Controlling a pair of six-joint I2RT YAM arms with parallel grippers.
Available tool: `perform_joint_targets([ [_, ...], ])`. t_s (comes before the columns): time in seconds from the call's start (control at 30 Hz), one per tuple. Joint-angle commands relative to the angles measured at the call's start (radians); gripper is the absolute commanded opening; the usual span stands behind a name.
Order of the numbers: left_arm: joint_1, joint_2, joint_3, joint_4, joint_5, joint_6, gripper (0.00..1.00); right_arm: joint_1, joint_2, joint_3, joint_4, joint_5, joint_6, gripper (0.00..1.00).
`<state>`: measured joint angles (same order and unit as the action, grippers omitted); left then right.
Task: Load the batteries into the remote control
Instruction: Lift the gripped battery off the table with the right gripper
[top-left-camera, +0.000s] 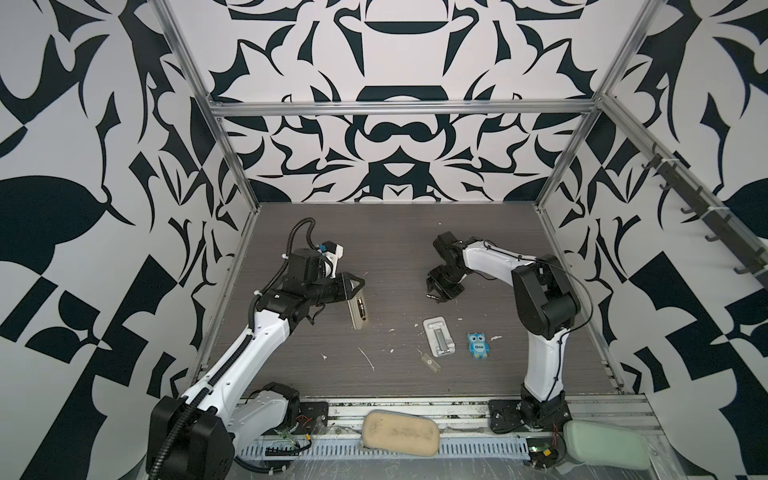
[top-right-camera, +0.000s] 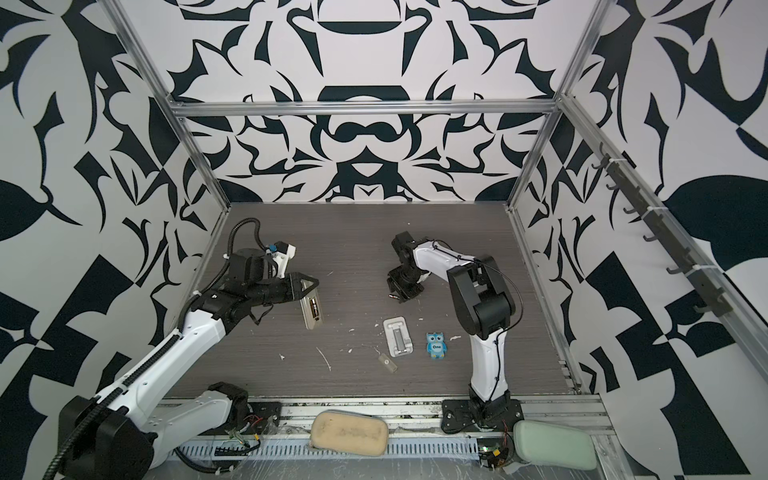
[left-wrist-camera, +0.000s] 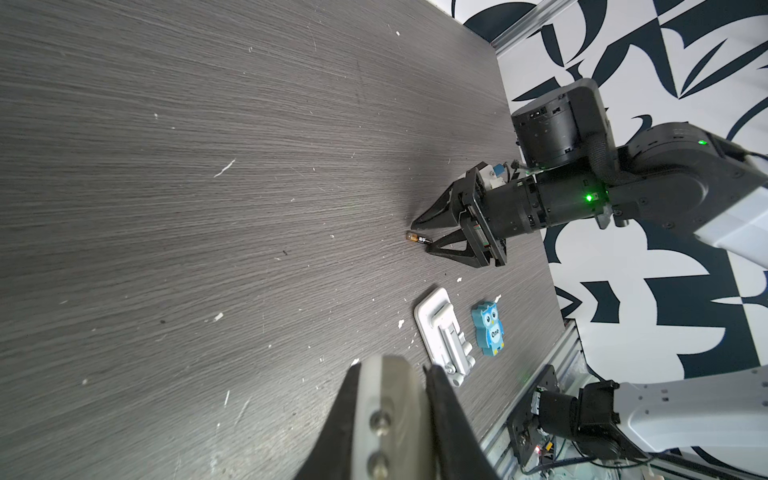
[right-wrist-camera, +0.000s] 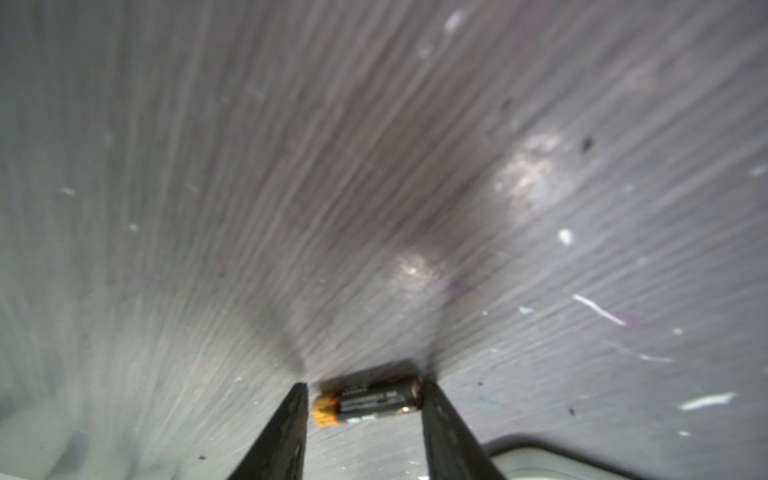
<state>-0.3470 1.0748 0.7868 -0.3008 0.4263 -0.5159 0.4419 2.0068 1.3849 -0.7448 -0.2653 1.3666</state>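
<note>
Overhead, in both top views, we see the left end effector (top-left-camera: 354, 291) clamped on the remote (top-left-camera: 358, 311), its back showing. The right end effector (top-left-camera: 433, 293) stands over a battery (top-left-camera: 433, 296) on the desk (top-left-camera: 395, 257). From the left wrist, the remote (left-wrist-camera: 388, 399) fills the closed jaws. Beyond it, the battery (left-wrist-camera: 417, 238) lies between the other arm's parted tips. From the right wrist, the battery (right-wrist-camera: 365, 401) lies flat, with open jaws astride it.

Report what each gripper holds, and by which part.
Left gripper: the remote control, clamped at one end. Right gripper: jaws bracket a battery end to end on the table; a firm grip cannot be told.
</note>
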Motion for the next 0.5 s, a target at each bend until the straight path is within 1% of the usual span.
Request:
perform_joint_targets([
  [0.0,0.003,0.006,0.019,-0.003,-0.005,0.013,0.0,0.006,0.065,0.021,-0.043,0.056,-0.057,0.39],
  [0.13,0.004,0.015,0.02,0.003,-0.011,0.011,0.0,0.011,0.112,0.063,-0.088,0.072,-0.129,0.31],
  [0.23,0.003,0.017,0.02,0.006,-0.02,0.009,0.0,0.011,0.132,0.088,-0.114,0.104,-0.189,0.22],
  [0.3,0.004,0.016,0.014,0.014,-0.025,0.003,0.0,0.011,0.15,0.128,-0.15,0.133,-0.252,0.16],
  [0.47,0.003,0.02,-0.011,0.04,-0.037,-0.007,0.0,0.011,0.179,0.21,-0.216,0.229,-0.391,0.06],
])
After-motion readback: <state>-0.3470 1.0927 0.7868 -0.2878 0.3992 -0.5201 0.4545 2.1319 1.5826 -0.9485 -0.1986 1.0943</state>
